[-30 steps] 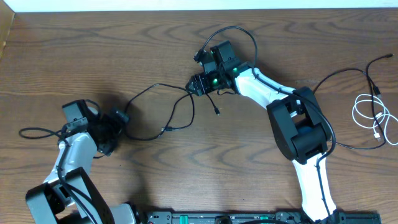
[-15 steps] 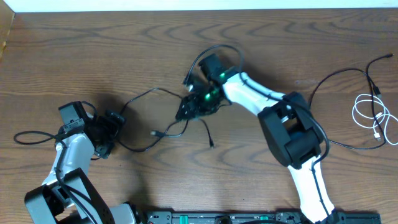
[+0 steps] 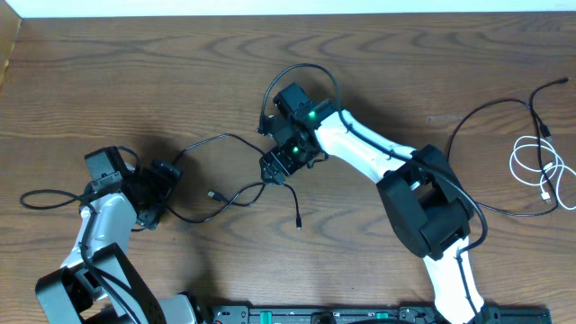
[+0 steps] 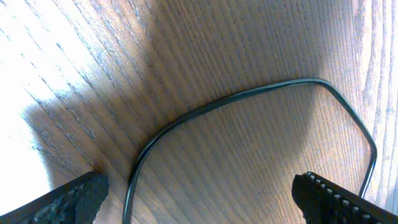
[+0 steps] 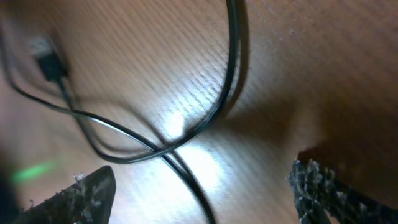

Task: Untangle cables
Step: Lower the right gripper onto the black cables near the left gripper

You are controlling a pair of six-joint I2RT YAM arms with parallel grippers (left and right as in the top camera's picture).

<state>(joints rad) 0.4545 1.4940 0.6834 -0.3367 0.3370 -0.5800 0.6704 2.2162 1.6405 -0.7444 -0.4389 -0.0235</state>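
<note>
- Right pincer [image 5: 202, 190]: the jaws are parted wide and nothing is held. Both fingers [image 5: 81, 194] are seen at the bottom corners of the wrist view, clear of every strand.
- Crossing [image 5: 163, 151]: two strands of the tangled black cables [image 3: 221, 137] overlap here. The overlap lies flat on the table [image 3: 135, 81], directly under the right pincer and between its fingers.
- Long axis: from the crossing, one strand curves up and away. Its other end is led off to a small plug [image 5: 50, 59] at the upper left of the wrist view. In the overhead view the tangle as a whole is stretched from side to side across the table, between the two arms.
- Left pincer [image 4: 205, 196]: it is fully open and empty. A single arc of black cable lies on the table beyond its fingertips, untouched. This pincer is placed at the left end of the tangle, well apart from the crossing.
- Judgement: the right arm is the nearer to the crossing, so a straight descent onto one strand is probably all that a grasp there would require.
- White cable [image 3: 540, 166] and a separate black cable [image 3: 468, 117]: both are laid near the right edge of the table, well apart from both pincers.
</note>
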